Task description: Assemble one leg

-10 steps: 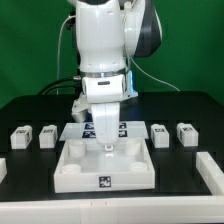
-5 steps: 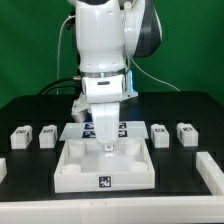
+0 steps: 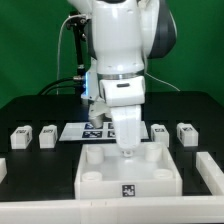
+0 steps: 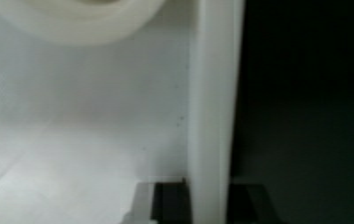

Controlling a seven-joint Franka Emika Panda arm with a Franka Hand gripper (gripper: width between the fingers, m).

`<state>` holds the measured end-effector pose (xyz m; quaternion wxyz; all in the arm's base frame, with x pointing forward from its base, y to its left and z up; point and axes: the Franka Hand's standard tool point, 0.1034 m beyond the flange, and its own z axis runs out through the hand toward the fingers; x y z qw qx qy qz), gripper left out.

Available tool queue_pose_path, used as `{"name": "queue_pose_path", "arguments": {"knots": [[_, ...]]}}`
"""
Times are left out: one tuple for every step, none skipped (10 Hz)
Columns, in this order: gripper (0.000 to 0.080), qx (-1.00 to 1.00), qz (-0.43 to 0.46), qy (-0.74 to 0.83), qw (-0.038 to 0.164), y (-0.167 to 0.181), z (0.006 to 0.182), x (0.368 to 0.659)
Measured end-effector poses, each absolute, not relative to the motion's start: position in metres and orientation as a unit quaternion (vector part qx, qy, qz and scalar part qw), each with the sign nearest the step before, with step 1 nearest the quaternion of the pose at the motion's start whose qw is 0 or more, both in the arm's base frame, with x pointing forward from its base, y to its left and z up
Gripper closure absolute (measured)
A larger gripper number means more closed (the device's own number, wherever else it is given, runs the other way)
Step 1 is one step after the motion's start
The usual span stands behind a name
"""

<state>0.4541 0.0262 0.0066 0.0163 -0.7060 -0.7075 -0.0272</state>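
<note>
Jaws low astride tray (image 3: pixel 100 183) wall, grip unclear

exterior wide — wrist hugs tray (image 4: pixel 85 130)

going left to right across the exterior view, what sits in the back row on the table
first leg → second leg → marker board → third leg → fourth leg. Left out: the tray in front, its wall in the tool, since it spans several of these.

Green wall (image 3: pixel 30 40), blk table (image 3: pixel 40 105).
</note>
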Motion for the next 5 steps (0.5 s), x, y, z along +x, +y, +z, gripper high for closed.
{"name": "queue_pose_path", "arguments": {"knots": [[0.0742,-0.709,-0.033,-0.704,0.017,0.038,0.006,0.464],[0.0742,-0.713,-0.038,-0.7,0.016,0.047,0.006,0.47],[0.0742,-0.715,-0.042,-0.698,0.016,0.057,0.006,0.474],[0.0742,-0.715,-0.045,-0.698,0.015,0.064,0.006,0.478],[0.0742,-0.721,-0.047,-0.691,0.015,0.07,0.007,0.481]]}}
